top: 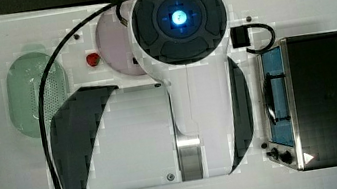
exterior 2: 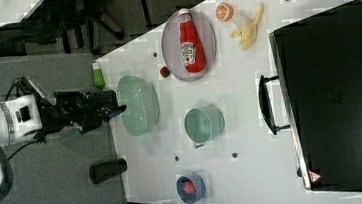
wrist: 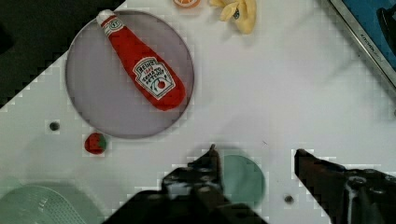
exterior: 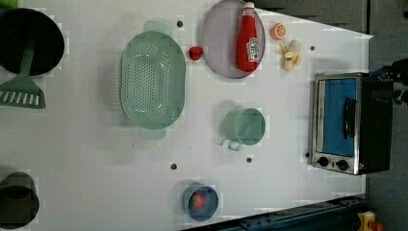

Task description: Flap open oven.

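My gripper (wrist: 254, 154) hangs half-open and empty above the table (exterior: 288, 192). The oven (exterior: 351, 122) sits well off, at the left view's right, door shut. I judge its bar handle (exterior: 350, 118), running along the door's width, is what I must reach.

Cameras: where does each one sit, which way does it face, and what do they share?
Top view: overhead, looking down on the arm's body and the oven.
Left view: high above the table; gripper's tip at the right edge.
Right view: high, opposite side; gripper off the table edge.
Wrist view: on the arm, looking down past open gripper.
Shared: the plate and the oven.
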Controlling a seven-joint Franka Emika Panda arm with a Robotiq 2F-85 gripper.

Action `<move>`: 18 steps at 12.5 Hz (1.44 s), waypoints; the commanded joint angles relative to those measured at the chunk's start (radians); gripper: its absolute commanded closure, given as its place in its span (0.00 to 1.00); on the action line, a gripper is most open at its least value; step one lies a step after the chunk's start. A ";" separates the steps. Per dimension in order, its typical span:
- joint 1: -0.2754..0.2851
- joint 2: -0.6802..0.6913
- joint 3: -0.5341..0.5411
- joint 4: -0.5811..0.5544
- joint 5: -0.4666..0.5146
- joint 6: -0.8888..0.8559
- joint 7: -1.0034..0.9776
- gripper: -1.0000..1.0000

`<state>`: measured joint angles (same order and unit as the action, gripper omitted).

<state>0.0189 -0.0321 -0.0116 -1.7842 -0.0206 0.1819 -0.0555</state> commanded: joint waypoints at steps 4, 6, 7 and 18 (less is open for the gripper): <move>-0.038 -0.381 -0.053 -0.199 0.014 -0.205 0.179 0.00; -0.038 -0.381 -0.053 -0.199 0.014 -0.206 0.179 0.00; -0.038 -0.381 -0.053 -0.199 0.014 -0.205 0.179 0.06; -0.047 -0.368 -0.149 -0.246 -0.013 -0.189 -0.114 0.82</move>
<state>-0.0094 -0.3779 -0.1223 -2.0293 -0.0226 -0.0148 -0.0424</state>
